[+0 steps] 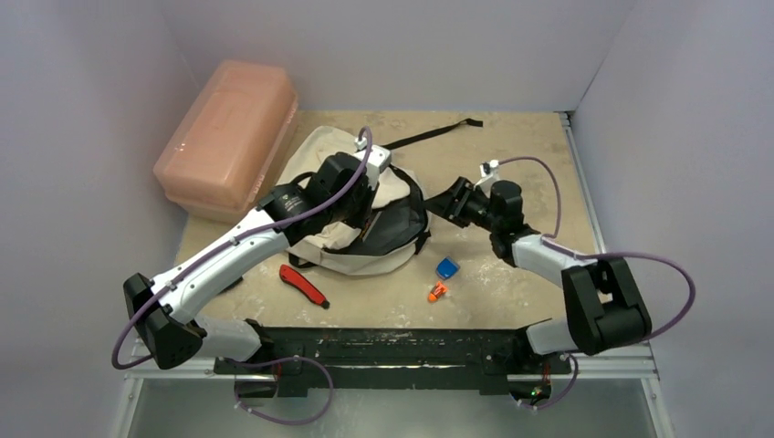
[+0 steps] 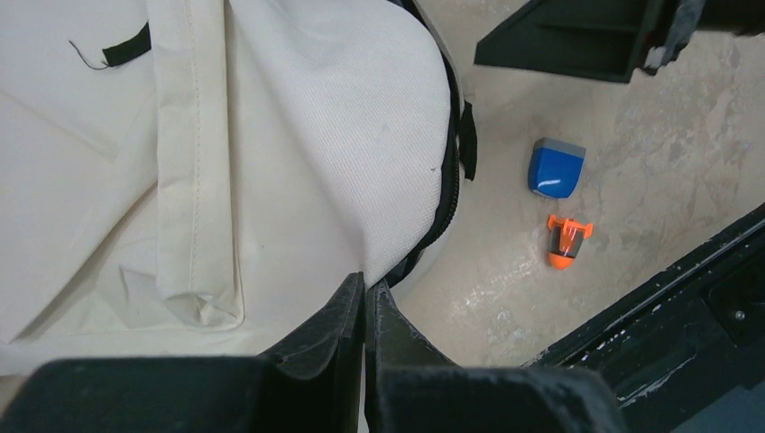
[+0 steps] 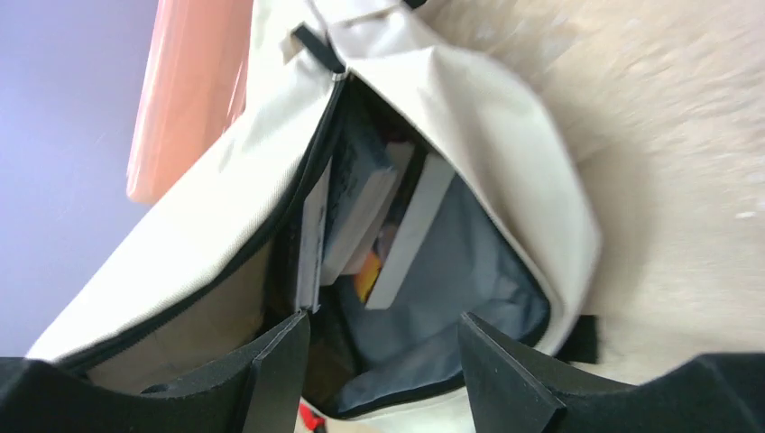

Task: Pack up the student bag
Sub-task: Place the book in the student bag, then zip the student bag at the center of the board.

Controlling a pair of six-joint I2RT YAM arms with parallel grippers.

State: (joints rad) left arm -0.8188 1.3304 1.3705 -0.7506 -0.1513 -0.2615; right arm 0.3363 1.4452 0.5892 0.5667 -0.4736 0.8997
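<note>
Nearest on the tabletop [image 1: 520, 155] lie a red cutter [image 1: 303, 285], an orange piece [image 1: 438, 292] and a blue one [image 1: 447, 268]. Mid-tabletop sits the student bag [image 1: 370, 262], books [image 3: 361, 194] inside. The left claw [image 2: 365, 302] pinches its cream fabric, and the right claw [image 3: 383, 320] gapes wide before its opening. Farthest, a pink box [image 1: 228, 137].

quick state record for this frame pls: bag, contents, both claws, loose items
bag: student bag lying on table, main compartment open
contents: books visible inside
left claw: shut, pinching the bag's opening edge
right claw: open, empty, facing the opening
outside bag: blue item, orange item, red tool, all on table near the bag
other: pink box at far left, beside bag
</note>
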